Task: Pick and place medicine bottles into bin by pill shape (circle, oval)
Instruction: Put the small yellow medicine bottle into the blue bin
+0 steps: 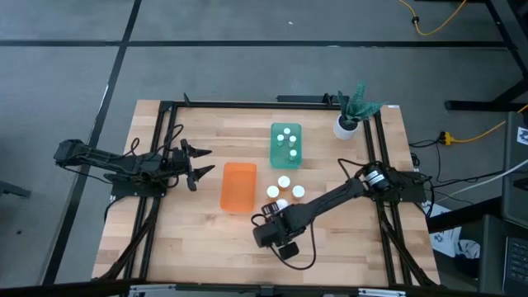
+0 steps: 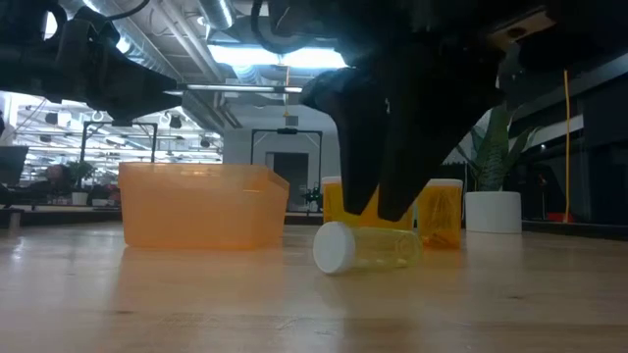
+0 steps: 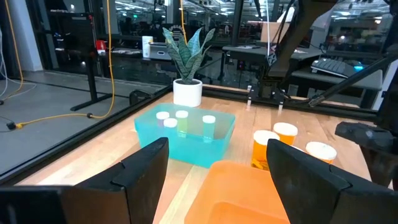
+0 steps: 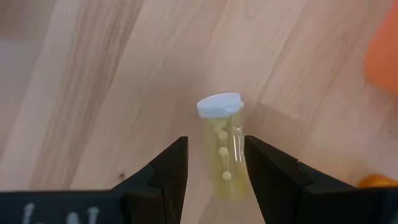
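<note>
A clear yellowish medicine bottle [image 4: 222, 146] with a white cap [image 4: 219, 104] lies on its side on the wooden table, small round pills showing inside; it also shows in the low view [image 2: 365, 247]. My right gripper [image 4: 214, 140] is open, its fingers on either side of the bottle's body, their tips just above it in the low view [image 2: 378, 208]. Four more bottles [image 1: 284, 181] stand upright next to it. The orange bin [image 1: 238, 186] holds nothing I can see. The teal bin [image 1: 286, 144] holds several bottles. My left gripper [image 1: 200, 162] is open, left of the orange bin.
A white plant pot [image 1: 346, 125] with a green plant stands at the far right corner, beside the teal bin. Black frame rails [image 1: 247, 105] run along the table's edges. Bare wood lies near the front edge [image 1: 198, 247].
</note>
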Controlling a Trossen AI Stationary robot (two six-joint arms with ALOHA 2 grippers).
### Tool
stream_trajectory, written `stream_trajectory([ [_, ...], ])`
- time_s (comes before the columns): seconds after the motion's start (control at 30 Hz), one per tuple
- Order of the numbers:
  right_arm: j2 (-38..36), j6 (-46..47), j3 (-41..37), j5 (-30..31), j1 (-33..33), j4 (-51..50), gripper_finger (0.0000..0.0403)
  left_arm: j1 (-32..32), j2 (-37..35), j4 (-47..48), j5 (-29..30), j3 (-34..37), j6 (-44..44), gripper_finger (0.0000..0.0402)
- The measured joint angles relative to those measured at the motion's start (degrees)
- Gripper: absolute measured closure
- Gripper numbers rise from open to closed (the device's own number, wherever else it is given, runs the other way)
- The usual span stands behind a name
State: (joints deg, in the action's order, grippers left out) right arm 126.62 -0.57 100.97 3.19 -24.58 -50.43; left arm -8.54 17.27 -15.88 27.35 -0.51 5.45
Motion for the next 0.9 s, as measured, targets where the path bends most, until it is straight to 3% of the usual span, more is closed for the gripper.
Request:
stream_trajectory([
  [0.57, 3.3, -2.5, 0.0, -0.3, 0.0, 3.2, 0.0245, 0.0, 0.0, 0.0, 0.0, 0.0, 0.0, 0.0139],
  [0.9, 3.3, 5.7, 0.0, -0.3, 0.0, 4.1, 0.0289, 0.0, 0.0, 0.0, 0.0, 0.0, 0.0, 0.0139],
])
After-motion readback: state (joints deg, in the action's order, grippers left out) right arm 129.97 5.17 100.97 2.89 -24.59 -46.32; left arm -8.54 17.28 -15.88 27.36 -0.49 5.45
